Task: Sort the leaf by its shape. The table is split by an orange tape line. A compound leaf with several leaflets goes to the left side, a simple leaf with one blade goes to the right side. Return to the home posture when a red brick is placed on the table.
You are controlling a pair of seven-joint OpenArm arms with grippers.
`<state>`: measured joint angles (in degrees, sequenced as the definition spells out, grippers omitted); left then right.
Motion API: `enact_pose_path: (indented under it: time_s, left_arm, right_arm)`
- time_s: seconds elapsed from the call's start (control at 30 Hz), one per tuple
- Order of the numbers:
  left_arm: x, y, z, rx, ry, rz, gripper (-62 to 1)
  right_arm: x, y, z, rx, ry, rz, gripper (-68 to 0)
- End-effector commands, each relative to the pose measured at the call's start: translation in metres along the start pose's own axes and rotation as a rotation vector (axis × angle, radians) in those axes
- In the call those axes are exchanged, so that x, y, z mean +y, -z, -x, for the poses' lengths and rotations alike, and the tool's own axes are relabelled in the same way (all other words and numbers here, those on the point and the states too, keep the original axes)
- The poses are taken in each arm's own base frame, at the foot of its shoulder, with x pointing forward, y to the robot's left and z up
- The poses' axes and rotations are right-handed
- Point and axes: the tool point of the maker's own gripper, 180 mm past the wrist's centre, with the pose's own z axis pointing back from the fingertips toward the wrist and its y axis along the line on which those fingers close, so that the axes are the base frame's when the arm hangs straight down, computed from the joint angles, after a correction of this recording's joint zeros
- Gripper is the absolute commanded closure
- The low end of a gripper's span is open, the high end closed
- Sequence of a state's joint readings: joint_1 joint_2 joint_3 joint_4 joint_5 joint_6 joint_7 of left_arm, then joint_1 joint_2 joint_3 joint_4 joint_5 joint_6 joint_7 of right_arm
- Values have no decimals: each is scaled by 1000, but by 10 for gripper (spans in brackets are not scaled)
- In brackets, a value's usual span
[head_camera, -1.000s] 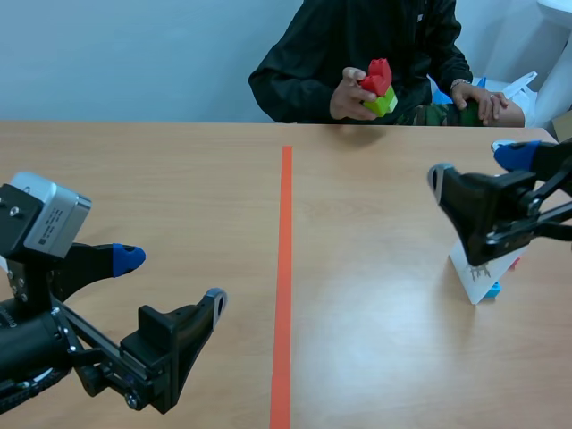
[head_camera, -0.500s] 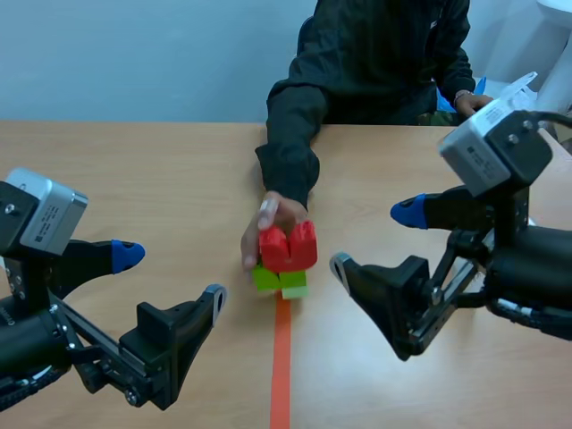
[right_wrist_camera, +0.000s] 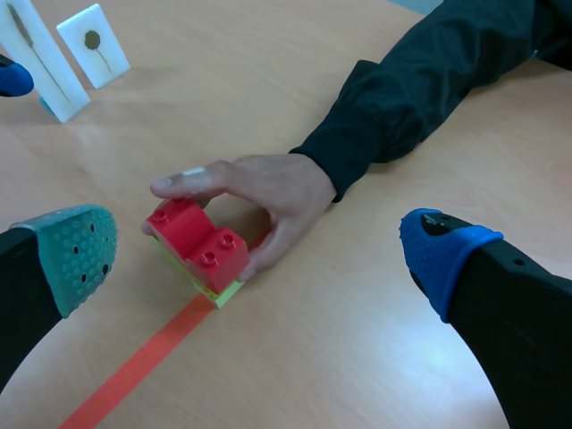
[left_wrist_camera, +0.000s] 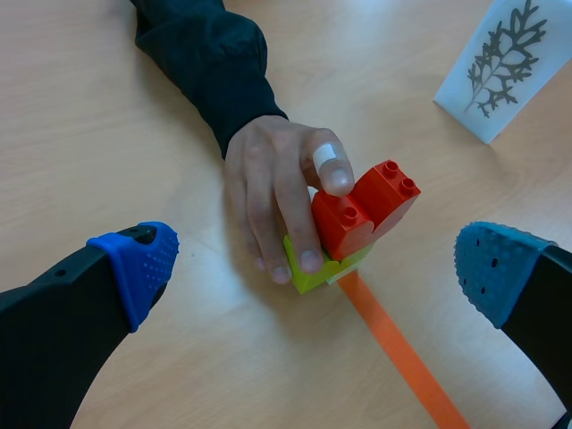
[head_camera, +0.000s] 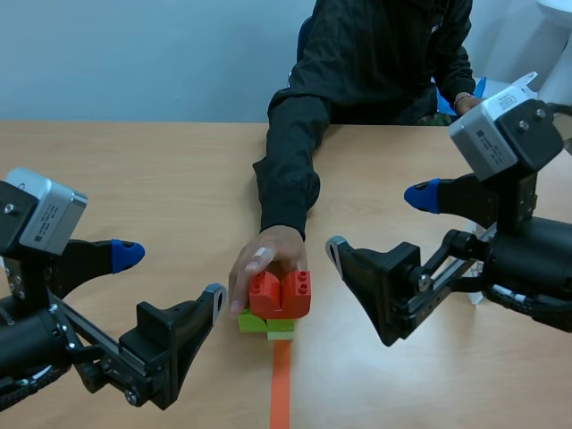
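Nearest me, low at the table's front: left gripper, fingers spread wide, nothing between them. One pad blue, one grey. It hangs left of the orange tape line.

A bit further in: right gripper, also gaping wide and holding nothing, fingers turned toward the middle of the table.

Between the two grippers, on the tape line: red brick, studs up, stacked on a green brick. The stack sits on the table. A person's hand is on it, fingers over its top and side. A white strip is wrapped round one finger. The black sleeve runs back across the table to the person seated at the far side.

Leaf cards, all white and upright:
- The compound-leaf card shows a branching leaf with many leaflets. It stands across the line from the left gripper, well apart from the bricks. From the front it is almost hidden behind the right arm.
- The tall card, with a slim single leaf, stands close by the left gripper's blue fingertip.
- The small card, with a round leaf, stands just beside the tall one.
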<state>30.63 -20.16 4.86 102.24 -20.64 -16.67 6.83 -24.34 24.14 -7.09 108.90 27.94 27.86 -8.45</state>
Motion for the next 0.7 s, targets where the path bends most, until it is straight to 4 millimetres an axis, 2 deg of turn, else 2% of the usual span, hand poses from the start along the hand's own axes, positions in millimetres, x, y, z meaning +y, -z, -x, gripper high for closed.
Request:
enact_pose_path:
  time_s: [0.0,0.67]
  left_arm:
    - [1,0,-11,-40,-2,-1,-623]
    - [1,0,-11,-40,-3,-1,-623]
  right_arm:
    - [-5,0,-6,-23,1,13,-679]
    - [-27,-1,-3,-4,-15,138,-679]
